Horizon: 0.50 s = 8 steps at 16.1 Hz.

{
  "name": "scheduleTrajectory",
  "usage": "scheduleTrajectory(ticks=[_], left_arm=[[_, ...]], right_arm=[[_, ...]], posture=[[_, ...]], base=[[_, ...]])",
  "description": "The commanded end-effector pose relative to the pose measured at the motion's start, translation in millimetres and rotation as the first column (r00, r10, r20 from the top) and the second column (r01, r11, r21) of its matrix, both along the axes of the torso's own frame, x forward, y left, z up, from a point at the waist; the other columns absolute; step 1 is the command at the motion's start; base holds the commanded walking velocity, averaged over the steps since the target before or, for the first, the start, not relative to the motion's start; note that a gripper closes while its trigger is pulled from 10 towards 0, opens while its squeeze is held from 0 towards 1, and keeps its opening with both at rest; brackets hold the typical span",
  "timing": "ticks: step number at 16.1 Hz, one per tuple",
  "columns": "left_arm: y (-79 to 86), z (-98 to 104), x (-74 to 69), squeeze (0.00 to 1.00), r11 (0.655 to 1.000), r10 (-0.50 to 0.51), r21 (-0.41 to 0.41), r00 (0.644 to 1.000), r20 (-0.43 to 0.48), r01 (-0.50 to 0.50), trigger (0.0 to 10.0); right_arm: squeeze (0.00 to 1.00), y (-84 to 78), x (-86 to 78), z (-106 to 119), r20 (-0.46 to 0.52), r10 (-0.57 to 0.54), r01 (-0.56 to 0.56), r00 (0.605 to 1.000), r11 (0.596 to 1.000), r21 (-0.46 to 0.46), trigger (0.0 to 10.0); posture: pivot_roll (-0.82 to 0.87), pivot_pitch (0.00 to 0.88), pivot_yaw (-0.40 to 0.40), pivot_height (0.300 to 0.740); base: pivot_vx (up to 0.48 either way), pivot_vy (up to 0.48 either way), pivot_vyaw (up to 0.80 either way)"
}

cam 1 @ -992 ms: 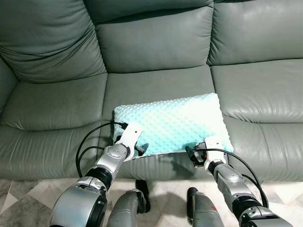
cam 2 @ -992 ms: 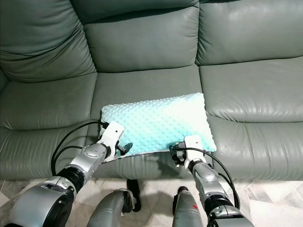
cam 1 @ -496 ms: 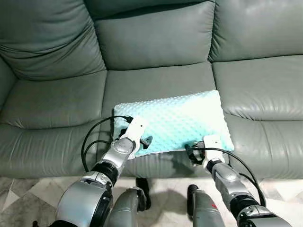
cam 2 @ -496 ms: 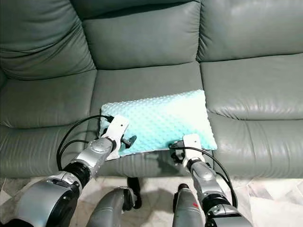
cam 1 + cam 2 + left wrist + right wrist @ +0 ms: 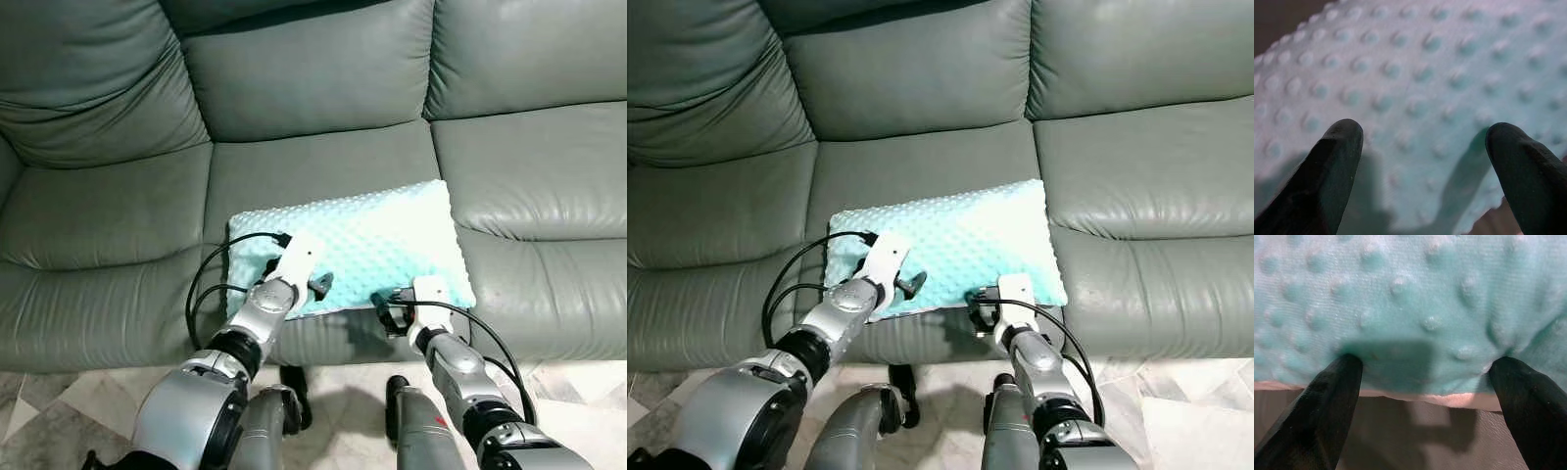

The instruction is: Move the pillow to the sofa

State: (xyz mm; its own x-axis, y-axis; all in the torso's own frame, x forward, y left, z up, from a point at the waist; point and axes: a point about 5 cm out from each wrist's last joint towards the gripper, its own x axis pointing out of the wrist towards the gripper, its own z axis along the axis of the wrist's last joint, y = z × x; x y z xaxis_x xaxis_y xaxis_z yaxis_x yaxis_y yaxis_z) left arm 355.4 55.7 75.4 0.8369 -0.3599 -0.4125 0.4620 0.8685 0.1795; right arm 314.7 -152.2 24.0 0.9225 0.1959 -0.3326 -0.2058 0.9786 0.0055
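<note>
Fingers (image 5: 1337, 161) of both grippers spread wide, empty, at the mint pillow (image 5: 372, 240) on the grey sofa (image 5: 313, 88).

Floor (image 5: 54, 406) runs along the bottom edge of both head views. It's hard tile w/ a stone look: beige and grey patches, pale veins, a few darker seams crossing at angles. Bottom-left corner shows the widest stretch; a narrower strip shows at centre, in shadow. At the bottom-right corner of the right eye view lies a pale whitish patch (image 5: 1205, 436), soft-edged and lighter than the tile around it — can't tell what it is.
</note>
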Motion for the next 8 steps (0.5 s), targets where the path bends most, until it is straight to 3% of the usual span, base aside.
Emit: scheduleTrajectory(ticks=[1,4,8], left_arm=[[1.0,-7.8,-4.4,0.00,1.000,0.012,-0.004,0.999,-0.032,-0.012,10.0],[4.9,-1.7,0.0,0.00,0.998,0.034,-0.048,0.999,-0.014,-0.034,10.0],[33.6,-5.9,-0.1,0.00,0.988,0.080,-0.132,0.997,-0.006,-0.080,10.0]], right_arm=[[0.00,6.4,-8.6,-10.0,-0.036,0.018,-0.017,0.999,1.000,0.012,10.0],[0.00,0.1,-11.2,-14.5,-0.065,-0.001,-0.005,0.998,0.996,-0.093,10.0],[0.00,-22.7,-17.8,-20.4,-0.088,-0.148,0.130,0.985,0.975,-0.181,10.0]], posture=[[-0.13,0.423,0.189,0.740],[-0.14,0.408,0.191,0.740],[-0.15,0.353,0.190,0.740]], base=[[0.000,0.000,0.00],[0.000,0.000,0.00],[0.000,0.000,0.00]])
